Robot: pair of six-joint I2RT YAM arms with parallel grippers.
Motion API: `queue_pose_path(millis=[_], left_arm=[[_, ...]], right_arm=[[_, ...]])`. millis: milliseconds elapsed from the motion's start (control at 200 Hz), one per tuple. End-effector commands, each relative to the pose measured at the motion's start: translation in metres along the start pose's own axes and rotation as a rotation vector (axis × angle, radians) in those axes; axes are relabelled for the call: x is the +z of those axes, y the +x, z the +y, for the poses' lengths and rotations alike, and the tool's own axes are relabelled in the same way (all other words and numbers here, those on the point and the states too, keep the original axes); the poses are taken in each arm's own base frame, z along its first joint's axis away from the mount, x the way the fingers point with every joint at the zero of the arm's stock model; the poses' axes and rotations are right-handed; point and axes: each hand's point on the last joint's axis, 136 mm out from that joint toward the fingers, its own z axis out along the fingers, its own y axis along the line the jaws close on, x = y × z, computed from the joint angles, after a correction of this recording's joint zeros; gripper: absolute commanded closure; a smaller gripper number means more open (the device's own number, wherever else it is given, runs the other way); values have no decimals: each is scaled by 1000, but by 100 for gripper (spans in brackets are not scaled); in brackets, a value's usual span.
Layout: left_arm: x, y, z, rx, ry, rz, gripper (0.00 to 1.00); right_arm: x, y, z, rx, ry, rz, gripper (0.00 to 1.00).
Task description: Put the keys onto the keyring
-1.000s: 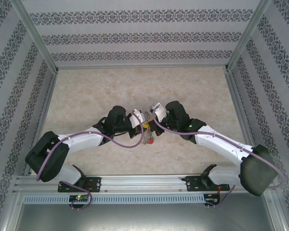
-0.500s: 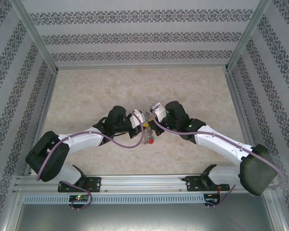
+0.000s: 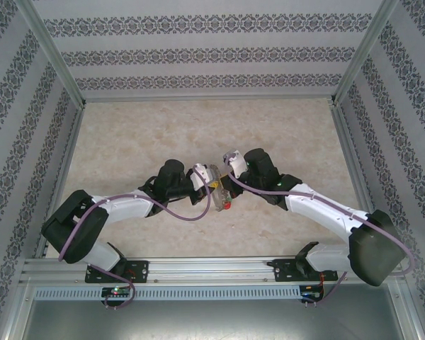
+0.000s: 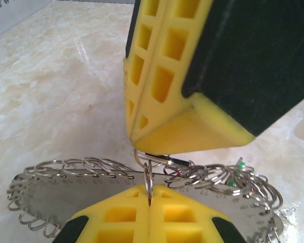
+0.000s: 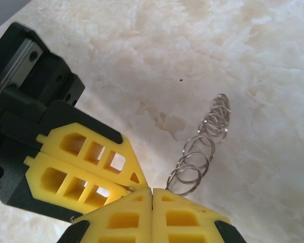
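Note:
The keyring (image 4: 55,197) is a flat silvery piece edged with several small wire rings, and it lies low over the table between both arms. My left gripper (image 4: 149,202) is shut on one small upright ring (image 4: 148,177) at its edge. Just above, the right gripper's yellow fingers (image 4: 162,76) are pinched on a wire loop of the same keyring. In the right wrist view, my right gripper (image 5: 152,195) is shut, and a row of the keyring's rings (image 5: 202,144) runs away from its tips. The red key (image 3: 227,205) hangs below where the grippers meet. The black key cannot be made out.
The marble-patterned table (image 3: 142,134) is bordered by patterned walls (image 3: 212,53) at the back and sides. A metal rail (image 3: 212,269) with both arm bases runs along the near edge. The left gripper's fingers (image 5: 86,162) crowd close against the right gripper.
My left gripper has closed onto the small ring. The right gripper and the keyring have shifted slightly to the right, and the red key moved with them.

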Motion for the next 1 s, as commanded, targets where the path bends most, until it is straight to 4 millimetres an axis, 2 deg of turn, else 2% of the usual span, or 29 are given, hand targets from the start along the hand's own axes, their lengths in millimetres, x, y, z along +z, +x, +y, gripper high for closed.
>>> queue_pose_path(millis=[0,275,410,460,639,759,994], left_arm=[[1,-2,-5,-6,6,-41,100],[-2,0,0,-16,-42,-70,100],[-1,2,1,-27,-44,-66,100],[-2,2,1,-29,-50,-60,89],[-6,1,-2,0,-32,-25,72],[-10,-1,-4,18,-24,-8,68],[-12,-14,-11,33,9,-17,67]], right_arm=[[3,2,-24,54,86,2,100],[1,-1,-22,60,70,-11,100],[-3,-8,-11,44,26,-29,100],[-6,-13,-6,30,12,-42,100],[-14,-25,6,-4,-25,-73,100],[-16,-28,12,-20,-41,-78,100],[-15,-28,16,-29,-48,-72,100]])
